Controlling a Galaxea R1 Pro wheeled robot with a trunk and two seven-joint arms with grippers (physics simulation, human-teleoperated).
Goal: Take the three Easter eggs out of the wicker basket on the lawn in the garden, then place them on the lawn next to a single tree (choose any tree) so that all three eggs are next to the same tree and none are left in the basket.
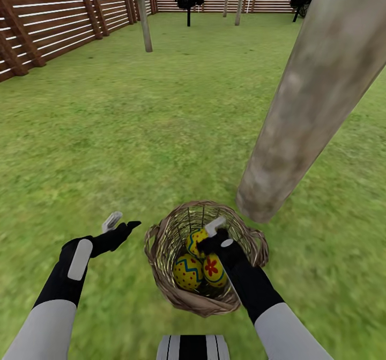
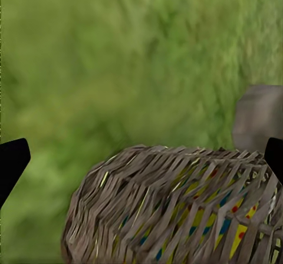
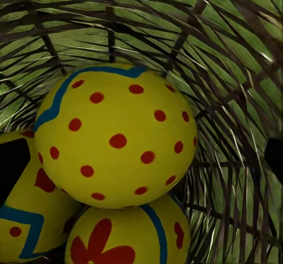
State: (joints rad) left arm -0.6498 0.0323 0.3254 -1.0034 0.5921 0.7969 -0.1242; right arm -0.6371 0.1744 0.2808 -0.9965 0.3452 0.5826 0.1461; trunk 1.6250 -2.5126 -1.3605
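Three eggs lie piled in the basket [image 1: 161, 263] on the lawn [image 1: 161, 134], all still inside. The top egg [image 1: 195, 240] sits straight ahead of the right gripper [image 1: 217, 235], which reaches down into the basket from above. In the right wrist view this egg [image 3: 115, 135] lies centred between the two dark fingertips [image 3: 12, 167] at the picture's edges, so the jaws stand wide, one to each side of it, with nothing held. The pictures do not settle whether a finger touches it. Its long axis cannot be told; it looks nearly round from here.

The top egg is yellow with red dots and a blue zigzag band. Two more eggs lie beneath it, one with blue zigzags [image 1: 187, 272], one with a red flower mark [image 1: 213, 269].

The left gripper [image 1: 120, 223] hovers over grass just beside the basket, jaws wide and holding nothing. The right arm is clearly the nearer.

The tree [image 1: 311, 97] rises from the grass just beyond the basket.
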